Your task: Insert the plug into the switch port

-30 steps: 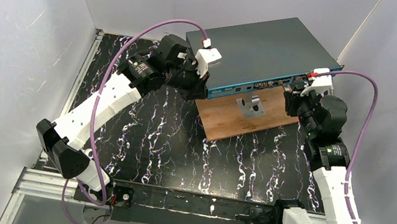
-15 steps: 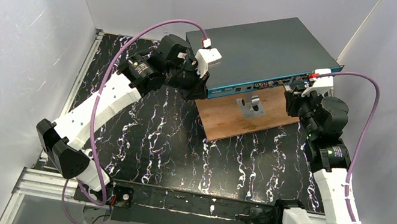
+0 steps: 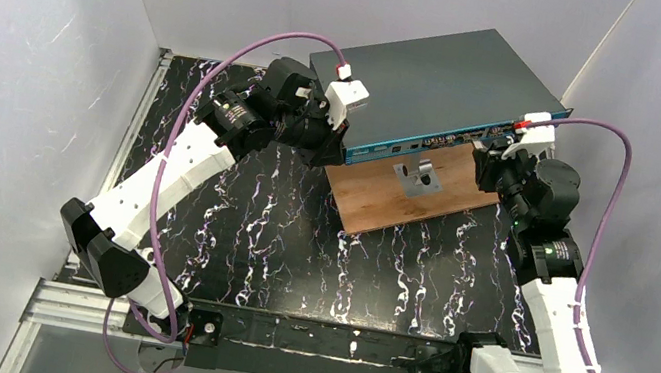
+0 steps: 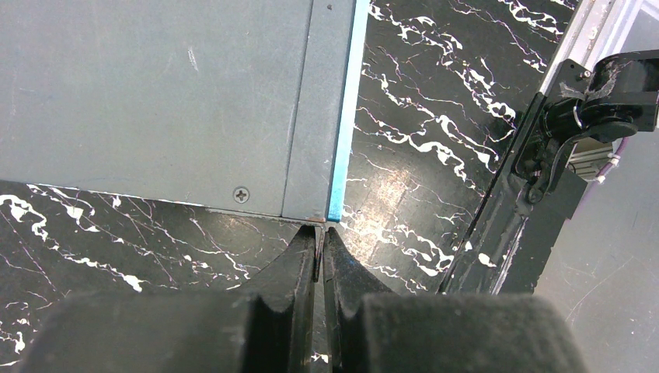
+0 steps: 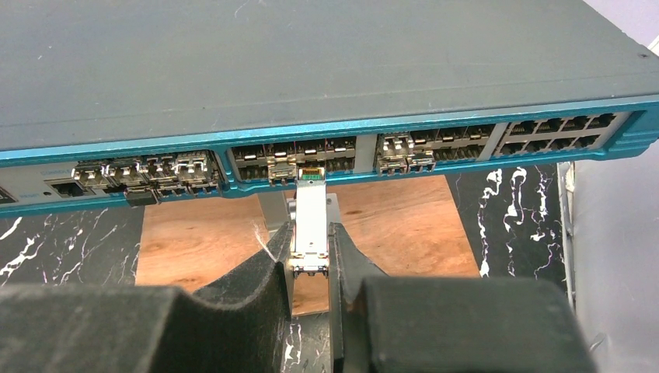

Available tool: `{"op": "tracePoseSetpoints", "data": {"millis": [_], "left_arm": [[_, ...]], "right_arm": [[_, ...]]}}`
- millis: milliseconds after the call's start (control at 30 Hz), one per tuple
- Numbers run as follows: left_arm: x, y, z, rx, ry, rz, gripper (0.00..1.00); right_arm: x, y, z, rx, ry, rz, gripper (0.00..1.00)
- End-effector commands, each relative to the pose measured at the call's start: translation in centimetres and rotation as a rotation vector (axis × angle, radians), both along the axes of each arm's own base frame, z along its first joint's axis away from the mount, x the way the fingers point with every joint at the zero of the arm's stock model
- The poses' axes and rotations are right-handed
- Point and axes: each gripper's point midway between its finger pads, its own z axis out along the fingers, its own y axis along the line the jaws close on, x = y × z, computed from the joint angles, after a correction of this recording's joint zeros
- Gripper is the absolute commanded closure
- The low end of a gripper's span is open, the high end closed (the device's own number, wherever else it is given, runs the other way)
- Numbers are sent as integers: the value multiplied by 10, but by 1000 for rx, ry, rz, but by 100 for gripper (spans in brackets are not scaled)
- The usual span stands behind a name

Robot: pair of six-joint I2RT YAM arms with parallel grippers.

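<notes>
The switch (image 3: pixel 435 82) is a wide dark grey box with a teal front strip of small sockets (image 5: pixel 311 159). It rests partly on the wooden board. My right gripper (image 5: pixel 311 233) is shut on the plug (image 5: pixel 310 214), a slim silver module. The plug points at the switch's front, with its tip at the lower socket row near the middle. In the top view the right gripper (image 3: pixel 491 163) sits at the switch's front right. My left gripper (image 4: pixel 319 233) is shut and empty. Its tips touch the switch's front left corner (image 4: pixel 311 210), which also shows in the top view (image 3: pixel 343 148).
A brown wooden board (image 3: pixel 406 194) lies under and in front of the switch, with a small metal bracket (image 3: pixel 417 176) on it. White walls enclose the black marbled table (image 3: pixel 277 238). Purple cables (image 3: pixel 609 193) loop from both wrists.
The right wrist has shifted very slightly toward the switch with the plug. The left arm has not moved.
</notes>
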Motion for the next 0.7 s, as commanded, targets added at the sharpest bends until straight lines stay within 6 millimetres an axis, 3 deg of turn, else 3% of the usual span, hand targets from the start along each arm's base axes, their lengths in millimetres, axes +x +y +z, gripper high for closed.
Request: {"op": "tracePoseSetpoints", "data": {"millis": [0,667], "left_arm": [[-3,0,17,-34,-17,-9,100],[-5,0,16,-33,-13,-12,100]], "right_arm": [[2,6,33,18,-92,34,99],[-2,24,27,-6,-60,149,99]]}}
